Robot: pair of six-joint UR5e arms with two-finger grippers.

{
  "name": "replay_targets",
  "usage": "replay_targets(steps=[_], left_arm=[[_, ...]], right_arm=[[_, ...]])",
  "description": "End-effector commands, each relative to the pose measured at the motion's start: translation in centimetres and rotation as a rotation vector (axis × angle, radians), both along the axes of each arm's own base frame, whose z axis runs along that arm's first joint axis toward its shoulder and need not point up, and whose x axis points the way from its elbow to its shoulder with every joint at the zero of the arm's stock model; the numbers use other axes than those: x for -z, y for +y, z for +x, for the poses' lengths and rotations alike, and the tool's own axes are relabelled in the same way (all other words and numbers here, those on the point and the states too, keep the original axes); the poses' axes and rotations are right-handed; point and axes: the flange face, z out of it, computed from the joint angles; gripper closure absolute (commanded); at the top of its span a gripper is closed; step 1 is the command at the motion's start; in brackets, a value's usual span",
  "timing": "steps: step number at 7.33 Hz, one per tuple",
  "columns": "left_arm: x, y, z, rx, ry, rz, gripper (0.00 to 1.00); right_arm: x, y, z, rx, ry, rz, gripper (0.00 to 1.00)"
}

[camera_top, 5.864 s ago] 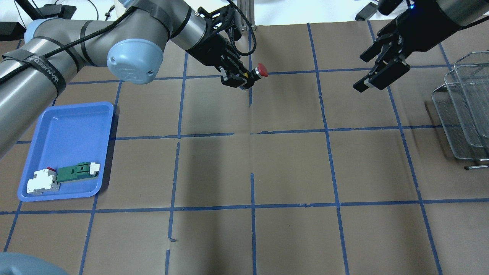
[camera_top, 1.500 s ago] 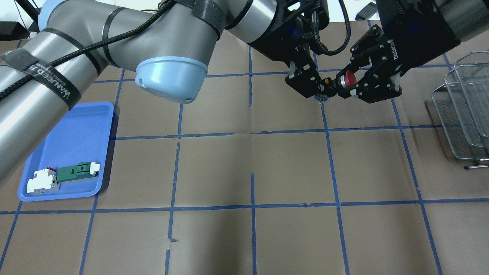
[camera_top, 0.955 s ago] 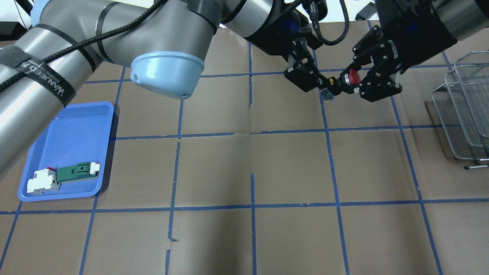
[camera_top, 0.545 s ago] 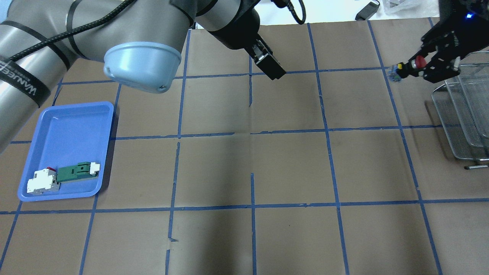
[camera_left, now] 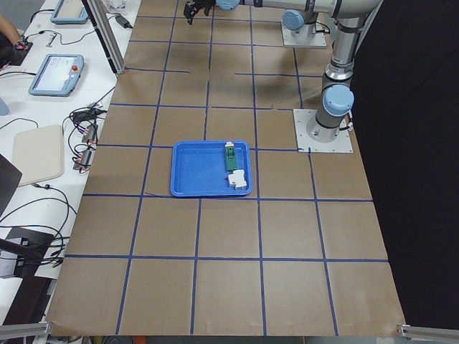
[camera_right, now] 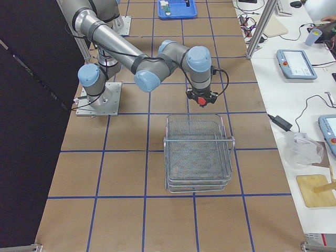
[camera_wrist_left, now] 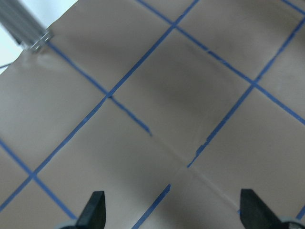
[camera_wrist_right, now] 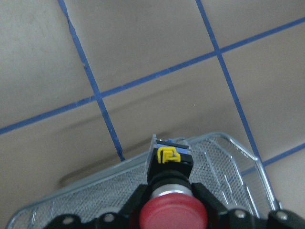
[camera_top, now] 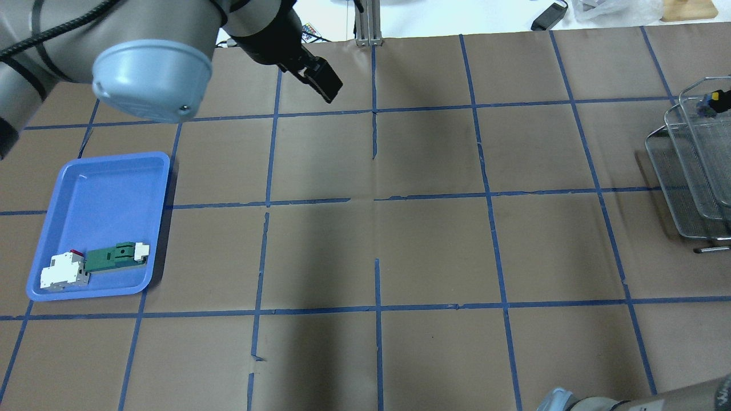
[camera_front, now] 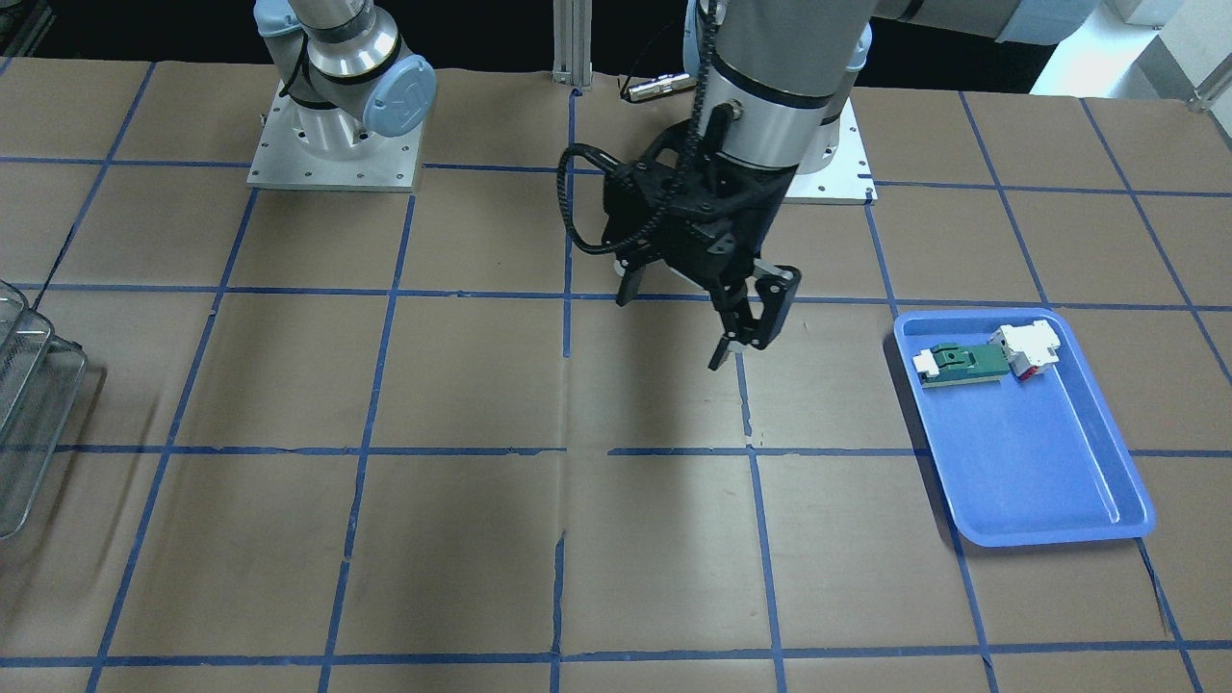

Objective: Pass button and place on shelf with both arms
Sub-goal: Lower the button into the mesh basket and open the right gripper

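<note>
The button, red cap toward the camera and yellow-tipped end pointing out, is clamped in my right gripper, which is shut on it. It hangs just above the near rim of the silver wire shelf. In the exterior right view the gripper holds the button over the far edge of the shelf. Overhead, only the button's end shows at the right edge, over the shelf. My left gripper is open and empty above mid-table; its fingertips are spread wide.
A blue tray at the left holds a white-and-red block joined to a green piece. The tray also shows in the front-facing view. Brown paper with blue tape lines covers the table. An aluminium post stands at the far edge.
The button passed from my left gripper to my right one. The left opened and drew back to the left. The right carried the button rightward to above the shelf.
</note>
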Motion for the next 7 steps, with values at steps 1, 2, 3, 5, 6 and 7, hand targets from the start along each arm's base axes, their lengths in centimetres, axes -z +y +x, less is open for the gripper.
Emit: replay_targets(steps=[1, 2, 3, 5, 6, 7], left_arm=[[-0.7, 0.6, 5.6, -0.174, -0.018, 0.104, 0.00], [-0.7, 1.9, 5.8, -0.260, -0.017, 0.181, 0.00], [-0.7, 3.0, 6.0, -0.276, -0.028, 0.238, 0.00], [-0.2, 4.4, 7.5, -0.313, -0.125, 0.319, 0.00], [0.2, 5.1, 7.6, -0.375, -0.134, 0.331, 0.00], [0.6, 5.4, 7.7, -0.413, -0.131, 0.335, 0.00]], right_arm=[[1.5, 0.7, -3.2, 0.029, 0.105, 0.087, 1.00], [1.6, 2.0, -4.9, 0.059, 0.132, 0.130, 1.00], [1.7, 2.1, -5.1, 0.062, 0.130, 0.133, 1.00], [2.7, 2.0, -5.2, 0.051, 0.122, 0.149, 0.81], [3.3, 1.8, -5.3, 0.053, 0.107, 0.147, 0.58], [3.7, 1.7, -5.3, 0.058, 0.100, 0.154, 0.38]])
